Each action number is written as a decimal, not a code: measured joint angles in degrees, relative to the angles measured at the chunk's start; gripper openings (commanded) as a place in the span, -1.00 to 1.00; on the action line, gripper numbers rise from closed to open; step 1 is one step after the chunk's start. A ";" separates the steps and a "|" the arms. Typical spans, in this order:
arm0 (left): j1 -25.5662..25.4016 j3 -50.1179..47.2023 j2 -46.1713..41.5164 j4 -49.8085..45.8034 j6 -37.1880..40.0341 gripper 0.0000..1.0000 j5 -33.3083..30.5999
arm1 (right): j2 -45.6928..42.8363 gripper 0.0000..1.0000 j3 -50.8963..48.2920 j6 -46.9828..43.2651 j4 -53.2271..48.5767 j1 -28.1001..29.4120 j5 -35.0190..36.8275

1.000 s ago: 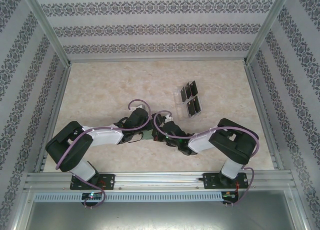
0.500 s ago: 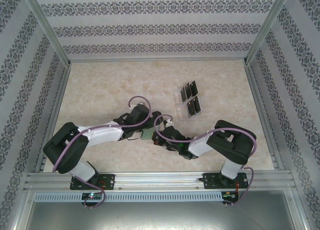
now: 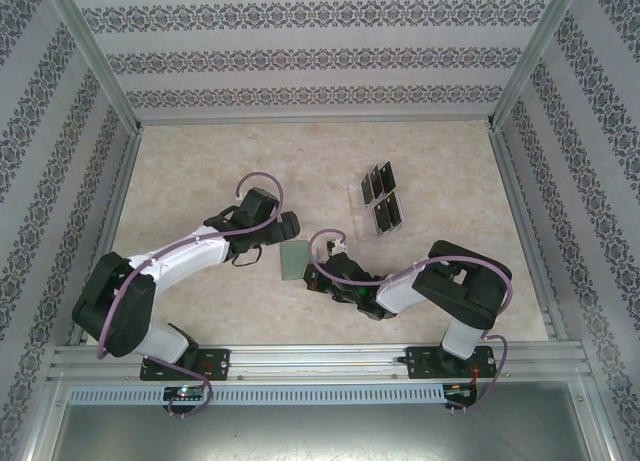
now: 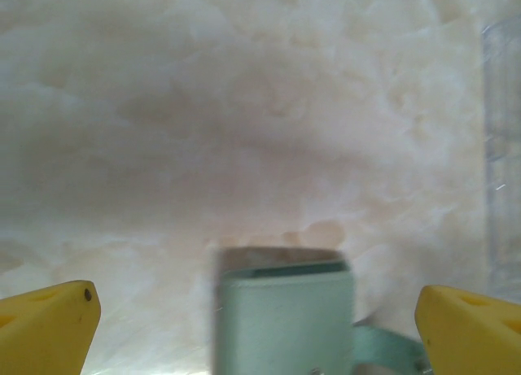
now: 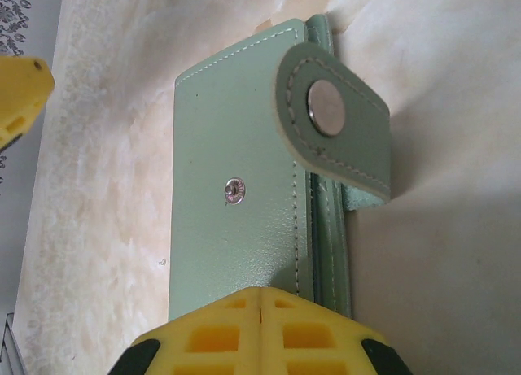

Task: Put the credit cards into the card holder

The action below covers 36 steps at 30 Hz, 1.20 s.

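One green wallet, centre frame. Left gripper: jaws spread wide. Right gripper: jaws pressed together, tips at wallet's bottom edge.

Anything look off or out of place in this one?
Mildly: the snap flap of the card holder hangs unfastened, folded over its edge, with the closed right gripper at its near end. The credit cards sit neatly in the clear tray.

Twin robot arms, white shells and black joints
Lower left and lower right: left arm and right arm, each with looping purple cable, black base plate, gridded yellow plastic fingers
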 measured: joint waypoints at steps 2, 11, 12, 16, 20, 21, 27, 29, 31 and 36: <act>0.00 -0.98 -0.52 -1.20 2.27 1.00 -0.33 | 0.00 -1.00 0.00 0.00 0.00 0.00 0.00; 0.00 -3.61 -1.09 -2.16 7.13 1.00 -0.09 | 0.00 -1.00 0.00 0.17 -0.04 0.00 0.00; 0.00 -3.58 -0.81 -2.03 7.21 0.99 -0.09 | 0.00 -1.00 0.00 0.20 -0.04 0.00 0.00; 0.00 -3.65 0.90 -1.79 7.34 0.98 0.15 | 0.00 -1.00 0.07 0.20 -0.17 0.00 0.00; 0.00 -4.22 2.34 -0.57 7.32 0.99 0.33 | 0.00 -1.00 0.09 0.20 -0.20 0.00 -0.02; 0.00 -4.37 2.64 -0.37 7.32 0.98 0.33 | 0.00 -1.00 0.11 0.20 -0.22 0.00 0.00; 0.00 -4.81 5.53 1.11 7.32 0.99 0.31 | 0.00 -1.00 0.28 0.20 -0.50 0.00 -0.02; -0.07 -4.81 6.05 1.27 7.32 0.98 -0.15 | 0.00 -1.00 0.44 0.20 -0.70 0.00 -0.07; -0.31 -4.72 6.19 1.14 7.32 0.98 -0.79 | -0.09 -1.00 0.48 0.17 -0.87 -0.04 -0.28; -1.33 -3.93 7.19 0.33 7.17 0.97 -3.15 | -4.55 -0.79 0.92 -1.18 -8.33 -1.38 -3.08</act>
